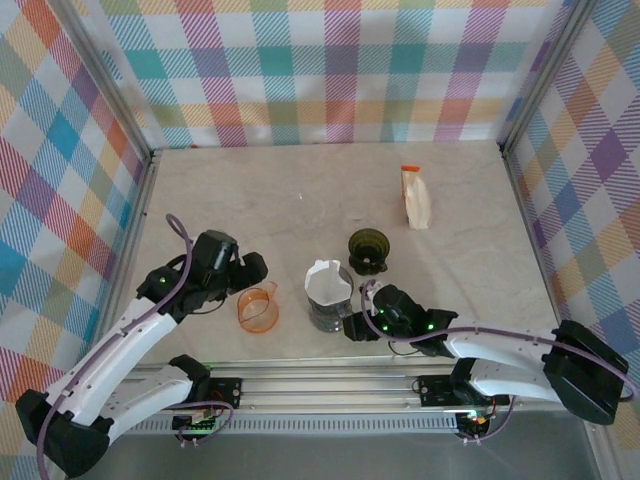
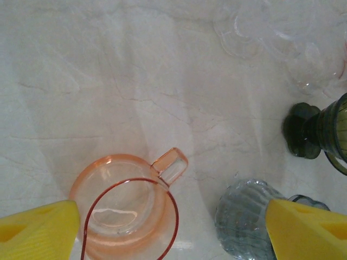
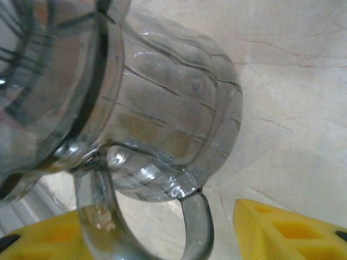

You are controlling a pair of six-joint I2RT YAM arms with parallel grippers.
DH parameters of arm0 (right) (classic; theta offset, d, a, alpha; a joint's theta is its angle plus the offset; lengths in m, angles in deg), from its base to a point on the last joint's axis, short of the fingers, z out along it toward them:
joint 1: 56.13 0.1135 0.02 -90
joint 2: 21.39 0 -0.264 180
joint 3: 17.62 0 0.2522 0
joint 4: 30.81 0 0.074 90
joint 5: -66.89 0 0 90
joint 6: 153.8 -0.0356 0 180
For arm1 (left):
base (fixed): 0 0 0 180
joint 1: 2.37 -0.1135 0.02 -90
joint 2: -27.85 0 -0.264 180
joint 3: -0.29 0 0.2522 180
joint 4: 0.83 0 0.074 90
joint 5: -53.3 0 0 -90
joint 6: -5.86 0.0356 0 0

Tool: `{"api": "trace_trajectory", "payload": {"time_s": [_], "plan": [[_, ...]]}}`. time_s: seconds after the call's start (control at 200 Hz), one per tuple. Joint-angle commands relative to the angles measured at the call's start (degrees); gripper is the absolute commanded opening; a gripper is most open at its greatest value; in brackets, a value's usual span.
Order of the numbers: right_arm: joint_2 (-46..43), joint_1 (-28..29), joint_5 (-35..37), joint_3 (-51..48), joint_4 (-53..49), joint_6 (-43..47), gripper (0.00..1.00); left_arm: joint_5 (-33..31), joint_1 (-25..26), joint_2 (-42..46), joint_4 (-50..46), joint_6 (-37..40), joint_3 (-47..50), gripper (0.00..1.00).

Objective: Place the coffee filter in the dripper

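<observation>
A white paper coffee filter (image 1: 326,280) sits in the mouth of the grey ribbed glass dripper (image 1: 329,308) at the table's front middle. In the right wrist view the dripper (image 3: 173,108) looms close, its handle (image 3: 198,227) between my right gripper's yellow fingers (image 3: 287,233), with a gap on the right side. My right gripper (image 1: 354,325) (image 3: 162,238) is open around that handle. My left gripper (image 1: 250,272) (image 2: 173,238) hangs open to the left of the dripper (image 2: 244,219), holding nothing.
An orange glass cup (image 1: 258,308) (image 2: 127,208) with a handle stands under the left gripper. A dark green footed cup (image 1: 368,250) (image 2: 317,130) stands behind the dripper. A white pouch (image 1: 415,198) lies at the back right. Checked walls enclose the table; a metal rail (image 1: 330,385) runs along the front.
</observation>
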Motion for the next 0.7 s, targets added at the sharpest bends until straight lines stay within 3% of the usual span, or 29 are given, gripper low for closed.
{"api": "trace_trajectory", "payload": {"time_s": [0.0, 0.405, 0.695], "plan": [[2.83, 0.35, 1.40, 1.06, 6.78, -1.43, 0.57, 0.77, -0.55, 1.26, -2.43, -1.56, 1.28, 0.88], [16.06, 0.40, 4.34, 5.40, 18.31, -4.06, 0.56, 1.28, -0.51, 7.44, -4.13, -3.97, 5.12, 0.88], [29.48, -0.17, 4.04, 17.78, 19.87, -0.55, 0.56, 0.61, -0.51, 11.96, -6.89, -6.08, 5.96, 0.87]]}}
